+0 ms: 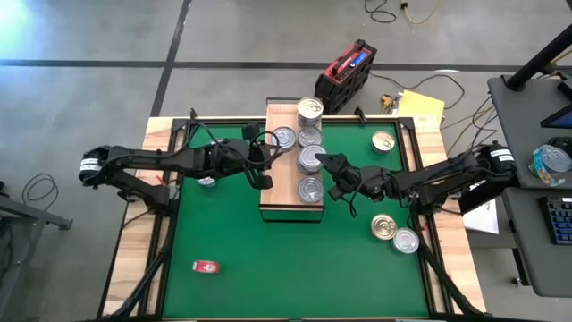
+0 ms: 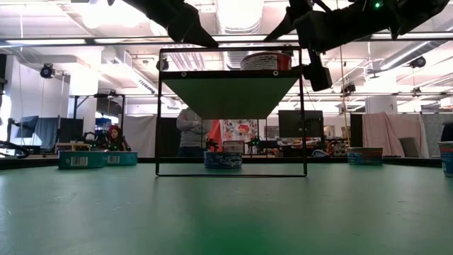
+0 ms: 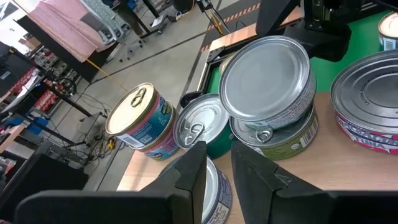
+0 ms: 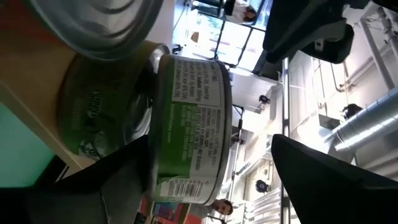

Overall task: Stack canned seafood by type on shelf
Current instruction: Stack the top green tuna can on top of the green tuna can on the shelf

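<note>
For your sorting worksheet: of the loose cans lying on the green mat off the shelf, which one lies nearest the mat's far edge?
The gold-lidded can near the mat's far right corner, alone there. The other gold-lidded can and the silver-lidded can touching it lie farther forward, beyond the right gripper.

Silver-lid cans [image 1: 309,134] lined on wood shelf [image 1: 279,199], others [image 1: 394,233] on mat.

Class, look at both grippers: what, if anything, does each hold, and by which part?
Nothing is held. The right gripper stands open around the green-labelled can on the shelf; the left gripper holds nothing there.
</note>
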Controlling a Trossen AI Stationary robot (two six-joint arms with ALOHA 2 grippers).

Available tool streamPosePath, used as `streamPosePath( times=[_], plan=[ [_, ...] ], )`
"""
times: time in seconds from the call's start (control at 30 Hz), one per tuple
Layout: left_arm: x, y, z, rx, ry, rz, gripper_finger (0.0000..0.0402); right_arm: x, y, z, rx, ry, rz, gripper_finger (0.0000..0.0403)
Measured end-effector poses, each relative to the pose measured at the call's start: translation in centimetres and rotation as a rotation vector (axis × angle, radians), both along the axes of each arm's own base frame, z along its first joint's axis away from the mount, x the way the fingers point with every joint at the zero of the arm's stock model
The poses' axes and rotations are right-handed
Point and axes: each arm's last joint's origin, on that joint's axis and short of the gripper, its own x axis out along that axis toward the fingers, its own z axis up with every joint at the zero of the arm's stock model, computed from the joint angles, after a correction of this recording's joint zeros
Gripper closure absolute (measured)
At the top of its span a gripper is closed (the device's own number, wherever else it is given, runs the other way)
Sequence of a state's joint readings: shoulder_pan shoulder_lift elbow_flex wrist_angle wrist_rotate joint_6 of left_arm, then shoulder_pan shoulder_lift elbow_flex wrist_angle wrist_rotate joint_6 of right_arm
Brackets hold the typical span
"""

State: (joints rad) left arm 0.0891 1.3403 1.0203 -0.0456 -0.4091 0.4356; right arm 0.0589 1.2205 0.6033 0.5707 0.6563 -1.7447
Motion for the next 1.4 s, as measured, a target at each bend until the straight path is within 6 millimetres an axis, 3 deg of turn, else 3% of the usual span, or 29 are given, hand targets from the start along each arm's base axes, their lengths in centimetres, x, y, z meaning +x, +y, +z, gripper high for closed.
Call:
streamPosePath(
  times=[0.43, 0.77, 1.4],
  plan=[
    [0.1, 0.0, 0.2, -0.001, -0.021, 0.002, 0.0341, 0.6, 0.0, 1.1, 0.001, 0.029, 0.008, 0.0084],
    [0.1, 0.0, 0.2, -0.007, -0.027, 0.004, 0.0341, 0.6, -0.1, 1.1, -0.015, 0.077, -0.051, 0.0072],
    [0.1, -0.1, 0.2, -0.029, -0.035, -0.010, 0.0341, 0.6, 0.1, 1.1, 0.049, 0.049, -0.005, 0.0065]
  ],
)
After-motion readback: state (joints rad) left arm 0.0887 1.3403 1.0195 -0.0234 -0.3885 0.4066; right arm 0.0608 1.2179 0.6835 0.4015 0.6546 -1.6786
